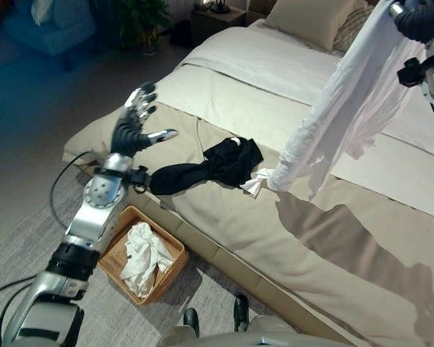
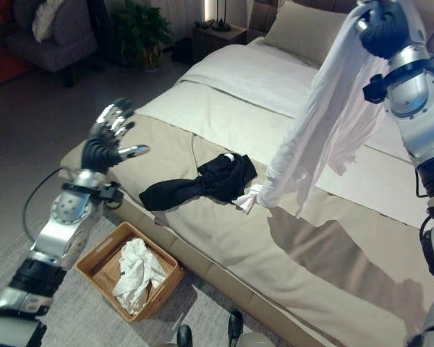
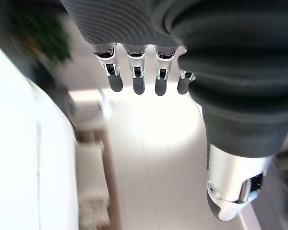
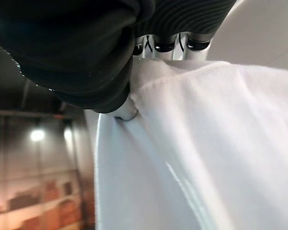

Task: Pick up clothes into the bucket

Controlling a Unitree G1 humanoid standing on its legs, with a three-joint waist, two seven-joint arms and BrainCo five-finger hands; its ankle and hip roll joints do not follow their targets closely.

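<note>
Across the beige bed [image 1: 362,238], my right hand [image 2: 382,29] is clenched on a white garment [image 1: 347,108] hanging above the cover. My left hand [image 1: 135,119] hovers spread, empty, over the bed's corner. Beside it lies a black garment [image 1: 217,165]; below, a wicker basket [image 1: 116,249] holds white cloth [image 1: 145,256].

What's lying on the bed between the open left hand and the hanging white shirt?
A black garment lies crumpled on the bed between the left hand and the white shirt, seen in both eye views.
</note>
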